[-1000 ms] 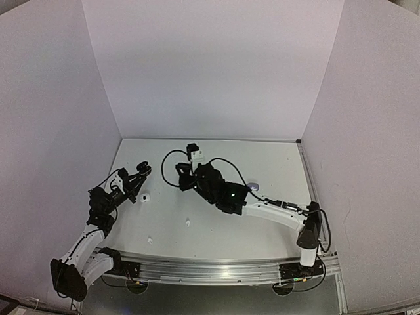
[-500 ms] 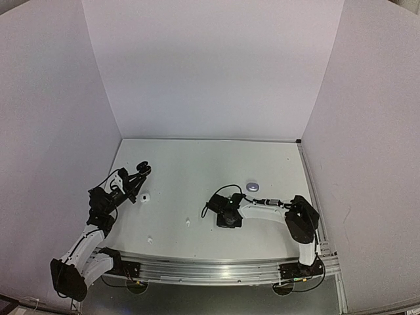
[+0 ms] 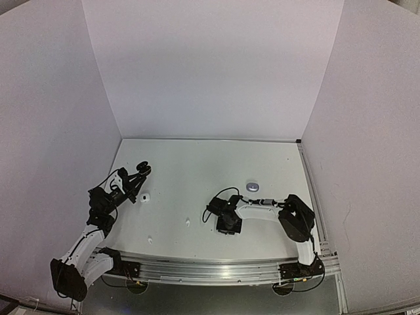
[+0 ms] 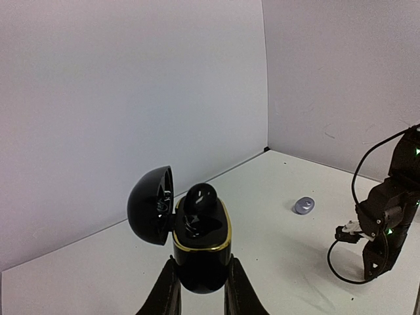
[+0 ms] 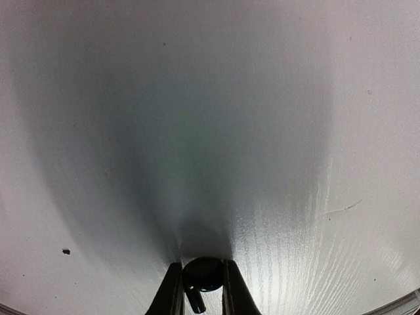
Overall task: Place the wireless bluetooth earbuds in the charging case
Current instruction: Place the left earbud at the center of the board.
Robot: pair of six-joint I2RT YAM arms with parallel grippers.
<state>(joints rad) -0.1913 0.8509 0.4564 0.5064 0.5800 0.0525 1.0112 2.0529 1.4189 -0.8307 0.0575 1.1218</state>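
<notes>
Black earbud (image 5: 202, 273) is pinched in the narrowly set right tool (image 5: 201, 287), low at the bench (image 5: 282, 131); whether contact is made cannot be told. A second black bud (image 4: 199, 197) is seated in the open-lidded charging case (image 4: 200, 252), which is clamped upright by the left tool (image 4: 200, 279).

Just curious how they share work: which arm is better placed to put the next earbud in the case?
Probably the right arm: the right gripper is closed on a black earbud near the table, while the left gripper is busy holding the open black case.
</notes>
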